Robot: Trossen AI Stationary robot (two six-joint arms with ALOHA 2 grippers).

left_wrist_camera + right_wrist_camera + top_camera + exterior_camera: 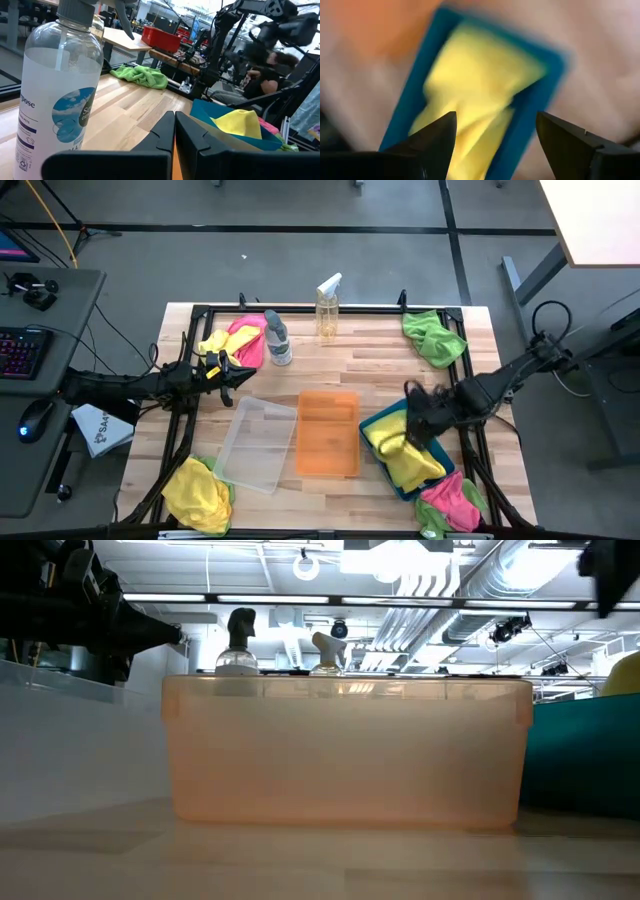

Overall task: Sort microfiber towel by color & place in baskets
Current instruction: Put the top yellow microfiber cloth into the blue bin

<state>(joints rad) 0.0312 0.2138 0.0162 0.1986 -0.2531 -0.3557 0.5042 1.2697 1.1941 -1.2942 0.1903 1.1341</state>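
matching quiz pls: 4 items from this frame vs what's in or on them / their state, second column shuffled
1. teal basket
2. orange basket
3. right gripper
4. left gripper

a. shut, beside a spray bottle
b. holds yellow towels
c. no towel inside
d. open, above the teal basket

Pairs: 1-b, 2-c, 3-d, 4-a

Spray bottle [57,85] beside shut left claw [174,131]; green towel [140,77] beyond.
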